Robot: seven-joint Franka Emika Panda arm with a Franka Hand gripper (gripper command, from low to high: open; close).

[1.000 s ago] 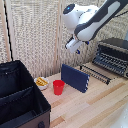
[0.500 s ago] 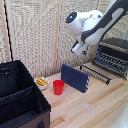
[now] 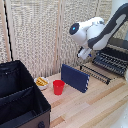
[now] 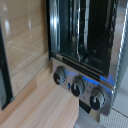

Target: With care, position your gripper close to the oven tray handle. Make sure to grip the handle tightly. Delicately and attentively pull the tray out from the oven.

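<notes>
The gripper point(image 3: 83, 52) has moved right and now hangs near the oven's glass door, which is already folded down open. The jaws stand wide open.

In the exterior view the gripper point(image 3: 83, 52) is a small blurred white shape against the arm, its open fingers only faintly made out, and the oven point(image 3: 119, 50) is cut off by that view's right edge with the arm across part of it. The oven tray point(image 3: 96, 72) shows only as soft dark bars (its handle too thin and smeared to pick out), and the black fabric bin point(image 3: 20, 102) runs off the left and lower edges. The wrist view shows no fingers at all, only a blurred oven front point(image 4: 82, 45) cropped at the top, its three knobs point(image 4: 76, 85) unreadable.
</notes>
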